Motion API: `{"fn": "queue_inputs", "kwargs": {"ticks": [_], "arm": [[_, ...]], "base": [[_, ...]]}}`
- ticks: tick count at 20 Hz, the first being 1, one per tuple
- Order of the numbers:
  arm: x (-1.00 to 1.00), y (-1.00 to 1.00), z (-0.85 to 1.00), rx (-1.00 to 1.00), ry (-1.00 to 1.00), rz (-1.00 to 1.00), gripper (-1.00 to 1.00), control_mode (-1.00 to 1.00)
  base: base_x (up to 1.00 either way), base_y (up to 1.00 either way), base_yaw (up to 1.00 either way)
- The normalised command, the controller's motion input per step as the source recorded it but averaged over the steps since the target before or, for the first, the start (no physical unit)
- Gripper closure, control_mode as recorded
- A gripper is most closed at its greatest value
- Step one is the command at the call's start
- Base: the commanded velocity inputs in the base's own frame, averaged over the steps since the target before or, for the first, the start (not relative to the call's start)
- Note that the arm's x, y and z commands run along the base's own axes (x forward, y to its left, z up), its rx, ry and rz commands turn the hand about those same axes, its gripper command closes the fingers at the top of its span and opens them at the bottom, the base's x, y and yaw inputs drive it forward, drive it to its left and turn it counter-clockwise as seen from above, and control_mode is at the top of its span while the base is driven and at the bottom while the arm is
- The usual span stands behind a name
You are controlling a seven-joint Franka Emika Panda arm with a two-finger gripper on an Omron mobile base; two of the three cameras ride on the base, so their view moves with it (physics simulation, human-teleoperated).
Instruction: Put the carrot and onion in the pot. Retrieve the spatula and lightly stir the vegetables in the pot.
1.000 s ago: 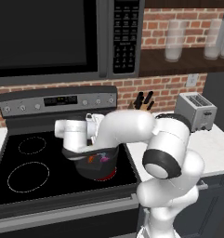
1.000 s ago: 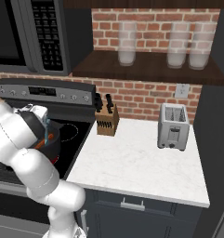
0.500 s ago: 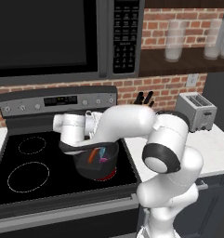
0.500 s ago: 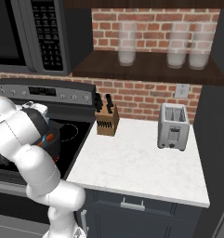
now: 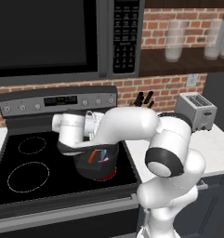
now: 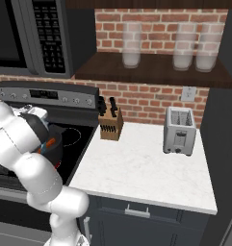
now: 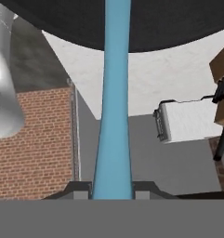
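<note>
Between claw (image 7: 112, 191) fingertips — spatula (image 7: 114, 116) handle

Left base view, centre: arm's forearm covers the pot's (image 5: 97, 163) upper rim and far side; only front wall and a bit of the inside show. Carrot (image 5: 92, 156) is a short orange streak, its ends hidden. Onion (image 5: 104, 159) too small to make out. Gripper itself hidden behind the wrist.

Right base view, left edge: pot (image 6: 54, 146) mostly behind the arm, just a dark sliver with an orange fleck.

Hand view: spatula (image 7: 114, 107) handle runs up the middle, its far end lost against the dark pot (image 7: 178, 23) at the top; blade unseen. Fingertips cut off at bottom. Toaster (image 7: 187, 122) and knife block (image 7: 222, 88) clipped at the right edge.
</note>
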Motion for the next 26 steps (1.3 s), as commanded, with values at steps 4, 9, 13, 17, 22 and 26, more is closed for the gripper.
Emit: {"fn": "queue_inputs", "kwargs": {"ticks": [4, 9, 13, 17, 22, 26], "arm": [[-0.25, -0.07, 0.01, 0.02, 0.00, 0.00, 1.00, -1.00], [0.08, -0.07, -0.01, 0.02, 0.00, -0.03, 1.00, -1.00], [0.41, -0.03, -0.24, 0.00, 0.00, -0.05, 1.00, -1.00], [0.50, 0.00, -0.38, 0.00, 0.00, -0.01, 1.00, -1.00], [0.24, 0.10, -0.52, 0.00, -0.10, 0.00, 1.00, -1.00], [0.21, 0.23, -0.33, 0.00, -0.20, 0.00, 1.00, -1.00]], "base": [[0.00, 0.00, 0.00], [0.00, 0.00, 0.00], [0.00, 0.00, 0.00], [0.00, 0.00, 0.00], [0.00, 0.00, 0.00], [0.00, 0.00, 0.00]]}}
